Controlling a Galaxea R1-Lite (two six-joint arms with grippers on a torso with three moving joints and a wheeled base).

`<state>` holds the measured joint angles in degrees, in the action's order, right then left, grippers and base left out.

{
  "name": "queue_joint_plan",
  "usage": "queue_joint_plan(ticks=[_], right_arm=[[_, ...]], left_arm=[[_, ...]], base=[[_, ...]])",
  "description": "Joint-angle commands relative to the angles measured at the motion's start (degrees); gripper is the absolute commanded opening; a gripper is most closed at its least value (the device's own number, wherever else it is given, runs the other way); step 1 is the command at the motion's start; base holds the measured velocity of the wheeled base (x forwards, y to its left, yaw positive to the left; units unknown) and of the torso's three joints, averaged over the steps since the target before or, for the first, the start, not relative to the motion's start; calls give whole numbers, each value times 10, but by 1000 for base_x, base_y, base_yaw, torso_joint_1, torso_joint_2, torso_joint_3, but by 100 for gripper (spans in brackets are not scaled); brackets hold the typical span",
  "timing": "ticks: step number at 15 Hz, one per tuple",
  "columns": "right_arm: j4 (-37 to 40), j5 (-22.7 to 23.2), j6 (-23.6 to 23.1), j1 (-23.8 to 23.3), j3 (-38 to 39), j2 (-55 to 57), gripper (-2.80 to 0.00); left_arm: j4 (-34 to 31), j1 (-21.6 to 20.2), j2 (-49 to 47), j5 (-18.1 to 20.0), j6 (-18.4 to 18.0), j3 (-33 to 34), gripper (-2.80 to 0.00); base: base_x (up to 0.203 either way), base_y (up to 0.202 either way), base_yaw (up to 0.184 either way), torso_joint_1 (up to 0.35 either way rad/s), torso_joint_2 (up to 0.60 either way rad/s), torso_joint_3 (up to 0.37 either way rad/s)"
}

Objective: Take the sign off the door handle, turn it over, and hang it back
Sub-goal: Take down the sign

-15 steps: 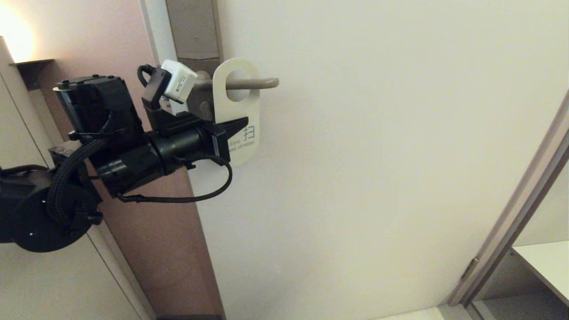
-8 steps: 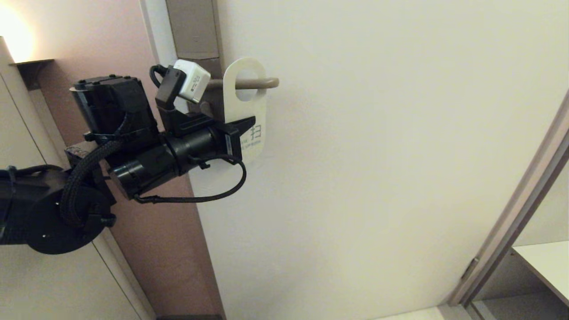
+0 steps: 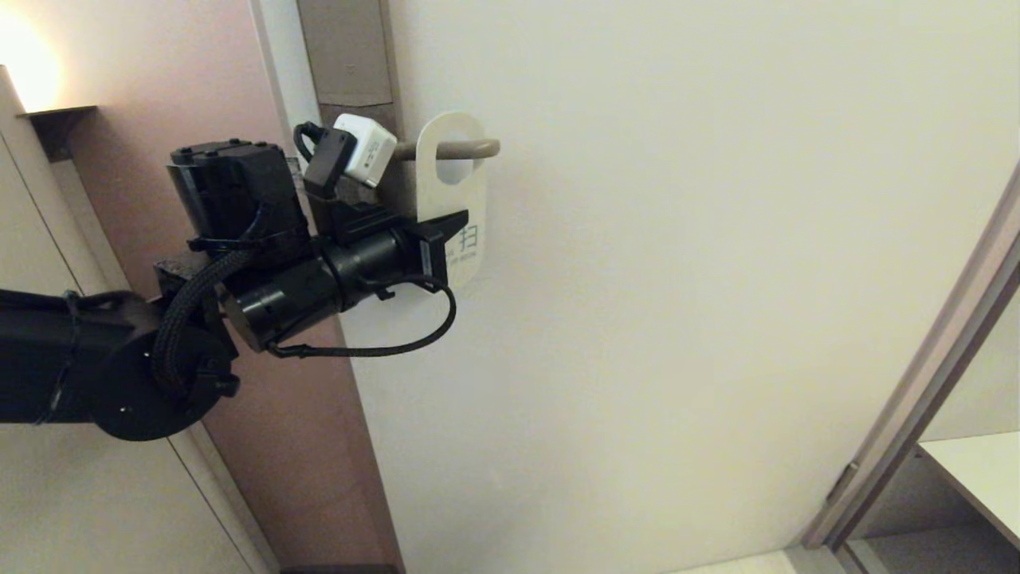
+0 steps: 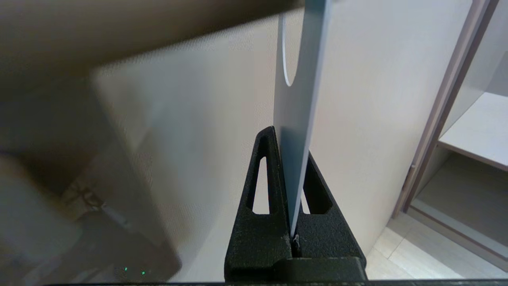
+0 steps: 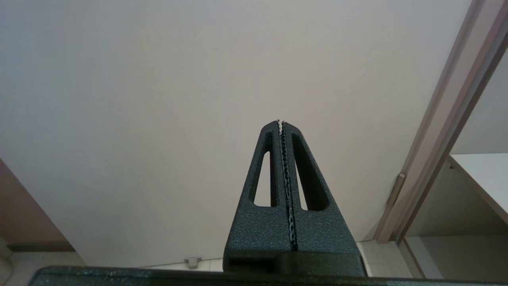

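The sign (image 3: 458,199) shows its white face with teal print. Its oval hole is around the door handle (image 3: 478,148), near the lever's rounded free end. My left gripper (image 3: 456,223) is shut on the sign's lower left edge, below the handle. In the left wrist view the sign (image 4: 297,99) stands edge-on between the fingers of the left gripper (image 4: 291,143), and its white face shows. The handle (image 4: 158,24) is a blur across the top of that view. My right gripper (image 5: 280,123) is shut and empty, facing the door, and is out of the head view.
The cream door (image 3: 677,279) fills the middle of the head view. The tall backplate (image 3: 347,56) lies left of the handle. A brown wall panel (image 3: 279,414) stands at the left. A door frame (image 3: 916,383) and a white shelf (image 3: 980,470) are at the right.
My left gripper has moved right with the sign in it. The sign has slid along the handle toward its free end.
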<state>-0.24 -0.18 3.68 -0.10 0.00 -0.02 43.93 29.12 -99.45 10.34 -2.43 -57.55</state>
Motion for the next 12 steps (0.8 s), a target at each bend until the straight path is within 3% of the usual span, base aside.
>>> queue_joint_plan(ticks=[1, 12], right_arm=[[0, 0, 0, 0, 0, 0, -280], [0, 0, 0, 0, 0, 0, -280]], left_arm=[[3, 6, -7, -3, 0, -12, -280], [3, 40, -24, -15, -1, -26, -280]], base=[[0, 0, 0, 0, 0, 0], [0, 0, 0, 0, 0, 0]])
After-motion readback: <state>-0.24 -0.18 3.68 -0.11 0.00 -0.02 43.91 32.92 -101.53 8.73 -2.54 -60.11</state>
